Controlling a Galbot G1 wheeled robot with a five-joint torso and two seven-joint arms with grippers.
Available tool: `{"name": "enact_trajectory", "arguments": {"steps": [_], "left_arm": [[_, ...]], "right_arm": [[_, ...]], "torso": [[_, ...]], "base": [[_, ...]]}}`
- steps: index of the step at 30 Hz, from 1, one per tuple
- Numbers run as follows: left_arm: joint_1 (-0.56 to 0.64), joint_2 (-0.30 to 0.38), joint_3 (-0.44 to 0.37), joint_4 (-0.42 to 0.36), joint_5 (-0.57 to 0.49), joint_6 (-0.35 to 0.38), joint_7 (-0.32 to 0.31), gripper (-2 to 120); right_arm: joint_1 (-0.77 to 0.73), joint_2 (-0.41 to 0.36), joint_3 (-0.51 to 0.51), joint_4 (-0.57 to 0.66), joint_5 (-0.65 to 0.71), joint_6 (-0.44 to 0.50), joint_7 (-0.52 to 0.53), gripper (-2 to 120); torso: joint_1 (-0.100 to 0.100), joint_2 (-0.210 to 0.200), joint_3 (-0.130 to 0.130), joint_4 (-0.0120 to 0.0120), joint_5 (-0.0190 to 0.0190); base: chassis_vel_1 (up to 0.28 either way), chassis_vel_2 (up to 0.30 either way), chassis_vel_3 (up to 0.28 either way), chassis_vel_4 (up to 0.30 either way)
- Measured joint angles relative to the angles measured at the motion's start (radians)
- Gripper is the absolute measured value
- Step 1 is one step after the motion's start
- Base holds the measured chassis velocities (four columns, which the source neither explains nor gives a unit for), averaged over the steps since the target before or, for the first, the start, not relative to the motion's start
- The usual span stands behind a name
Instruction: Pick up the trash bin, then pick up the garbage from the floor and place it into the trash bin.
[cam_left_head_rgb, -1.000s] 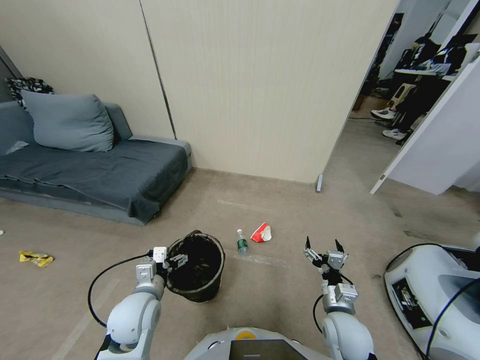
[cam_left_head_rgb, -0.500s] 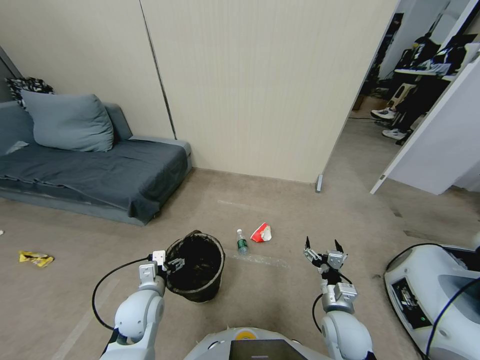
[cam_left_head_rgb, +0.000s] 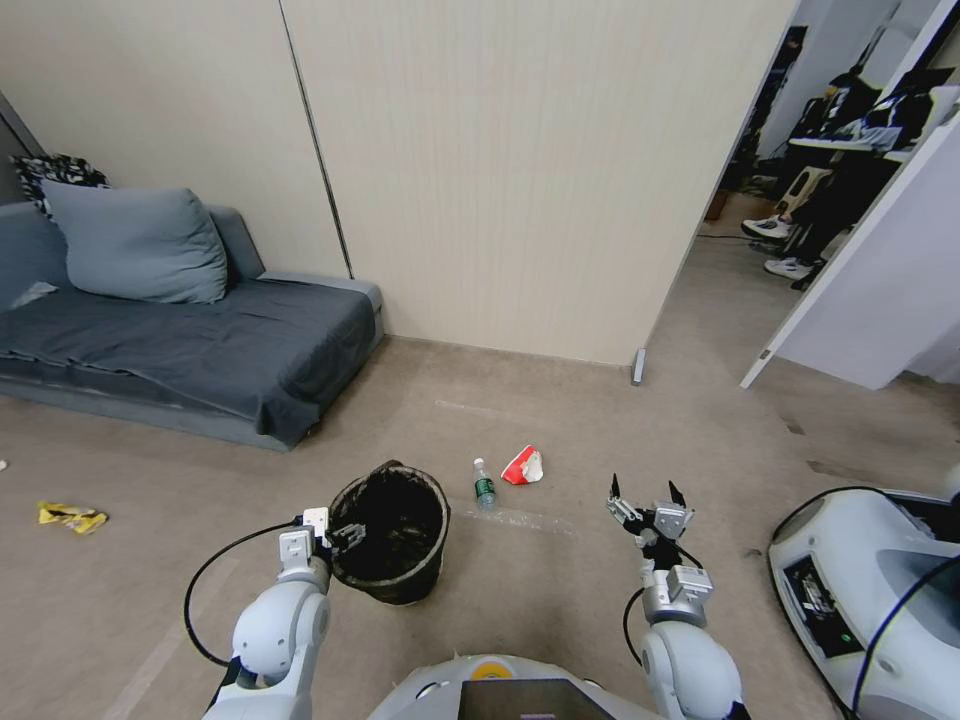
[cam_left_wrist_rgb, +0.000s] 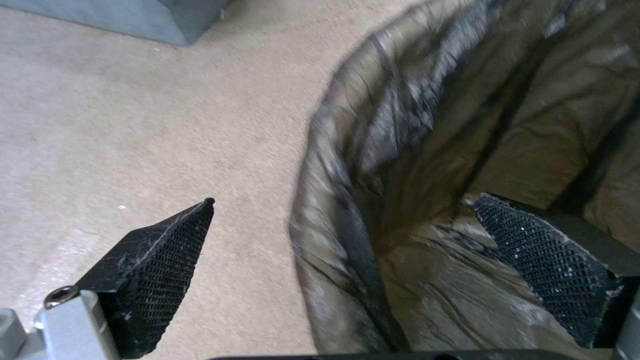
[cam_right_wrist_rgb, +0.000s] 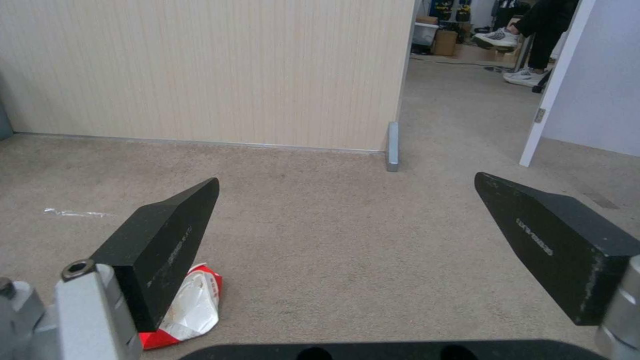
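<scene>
The trash bin (cam_left_head_rgb: 390, 535) stands on the floor (cam_left_head_rgb: 560, 590); the plastic bottle (cam_left_head_rgb: 484, 484) and wrapper (cam_left_head_rgb: 523, 466) lie beyond it to the right, the sofa (cam_left_head_rgb: 180, 340) far left.

The trash bin (cam_left_head_rgb: 390, 535) stands upright on the floor (cam_left_head_rgb: 520, 590), its dark liner bag folded over the rim. The left gripper (cam_left_head_rgb: 345, 533) sits at the bin's rim on the sofa side, one finger inside, one outside. Just beyond the bin, toward the wall, a small plastic bottle (cam_left_head_rgb: 484, 484) lies beside a red-and-white wrapper (cam_left_head_rgb: 524, 466). A yellow wrapper (cam_left_head_rgb: 71, 516) lies well apart from the bin, near the sofa (cam_left_head_rgb: 180, 350). The right gripper (cam_left_head_rgb: 648, 492) hovers well to the right of the bin, fingers spread and holding nothing.
</scene>
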Motion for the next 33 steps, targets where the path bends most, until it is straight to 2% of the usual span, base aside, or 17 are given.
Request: {"name": "enact_trajectory", "arguments": {"steps": [4,7,11,13,17,19,21,25,26,29,33], "left_arm": [[0.001,0.000,0.000,0.002,0.000,0.000,0.015,95],[0.001,0.000,0.002,0.008,0.001,0.000,0.028,79],[0.001,0.000,0.002,0.010,0.001,0.000,0.030,73],[0.000,0.001,0.002,0.014,0.001,0.000,0.034,57],[0.000,0.001,0.002,0.015,0.001,0.000,0.037,49],[0.000,0.000,0.002,0.015,0.000,-0.001,0.042,37],[0.000,0.001,0.002,0.014,0.000,-0.001,0.045,34],[0.001,0.001,0.000,0.007,-0.001,-0.001,0.051,15],[0.001,0.001,0.000,0.007,-0.001,-0.001,0.051,15],[0.003,0.001,0.001,0.000,-0.005,-0.001,0.054,4],[0.006,0.000,0.001,-0.007,-0.004,-0.002,0.054,4]], "right_arm": [[0.000,0.000,0.000,-0.001,0.000,0.000,0.000,100],[0.001,0.000,0.000,-0.001,0.000,0.000,0.001,100],[0.002,0.000,0.000,-0.001,0.000,0.001,0.001,100],[0.002,0.000,0.000,-0.001,0.000,0.000,0.001,100],[0.002,0.000,-0.001,-0.001,0.000,0.001,0.001,100],[0.001,0.000,-0.001,-0.001,-0.001,0.002,0.001,100],[0.001,0.000,-0.002,-0.001,-0.002,0.002,0.001,100],[0.001,0.000,-0.003,0.000,-0.004,0.004,0.001,100],[0.001,0.000,-0.003,0.000,-0.004,0.004,0.001,100],[-0.001,0.000,-0.003,0.002,-0.004,0.005,0.001,100],[-0.003,0.000,-0.004,0.004,-0.005,0.006,0.002,100]], "torso": [[0.000,0.000,0.000,0.0000,0.0001],[0.000,0.000,0.000,0.0000,0.0000],[0.000,0.000,0.000,0.0000,0.0000],[0.000,0.000,0.000,0.0000,0.0000],[0.000,0.000,0.000,0.0001,0.0000],[0.000,0.000,0.000,0.0001,0.0000],[0.000,0.000,0.000,0.0000,0.0000],[0.000,0.000,0.000,0.0000,0.0001],[0.000,0.000,0.000,0.0000,0.0001],[0.000,0.000,0.000,-0.0001,-0.0003],[0.000,0.000,0.000,-0.0001,-0.0001]], "base": [[0.000,0.000,0.000,0.000],[0.000,0.000,0.000,0.000],[0.000,0.000,0.000,0.000],[0.000,0.000,0.000,0.000],[0.000,0.000,0.000,0.000],[0.000,0.000,0.000,0.000],[0.000,0.000,0.000,0.000],[0.000,0.000,0.000,0.000],[0.000,0.000,0.000,0.000],[0.000,0.000,0.000,0.000],[0.000,0.000,0.000,0.000]]}}
